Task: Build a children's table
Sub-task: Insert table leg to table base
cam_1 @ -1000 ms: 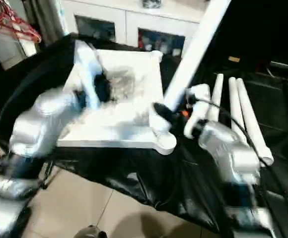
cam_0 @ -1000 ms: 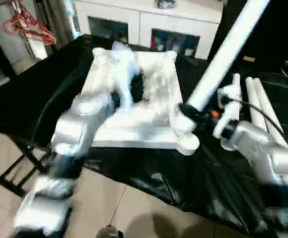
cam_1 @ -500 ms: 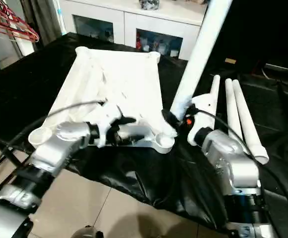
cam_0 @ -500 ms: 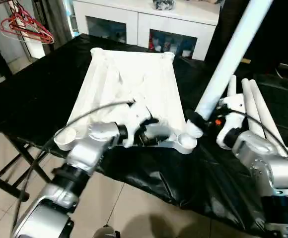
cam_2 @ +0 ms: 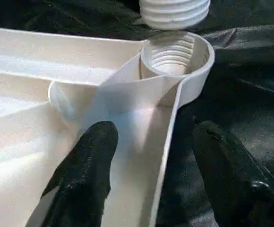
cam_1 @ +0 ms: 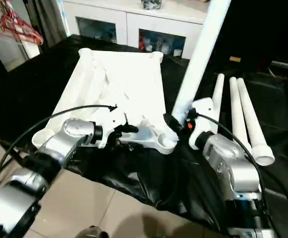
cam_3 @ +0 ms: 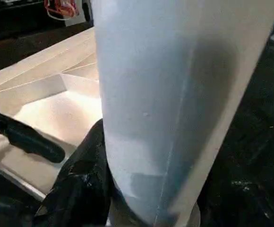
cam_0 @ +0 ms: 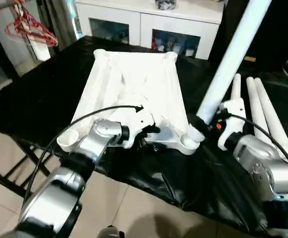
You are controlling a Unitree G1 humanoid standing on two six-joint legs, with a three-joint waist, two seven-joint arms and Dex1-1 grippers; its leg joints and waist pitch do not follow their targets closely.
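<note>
The left arm reaches in low from the near edge of the surface, silver forearm bent across toward the middle, a black cable looping over it. Its left tool (cam_2: 149, 170) points along the near rim of the white plastic table top (cam_0: 134, 87), which lies upside down on the black sheet-covered surface (cam_0: 49, 94). The two black fingers (cam_2: 87, 165) straddle the thin upright rim wall, one inside the ribbed underside, one outside over the black sheet, standing moderately wide apart and not pressed against the wall.

Just ahead of that tool sits the round corner socket (cam_2: 177, 59), a smooth moulded cup with thread ridges inside.

The right arm comes in from the right, silver forearm angled forward, its right tool (cam_0: 199, 124) closed around the lower end of a long white round tube leg (cam_0: 233, 54). The leg stands steeply tilted, leaning up and away. Its ribbed, threaded end (cam_2: 175, 12) hangs just above the socket; I cannot tell whether they touch.

Just beside the right tool, on its outer side, three more white tube legs (cam_0: 263, 116) lie side by side on the glossy, wrinkled sheet.
</note>
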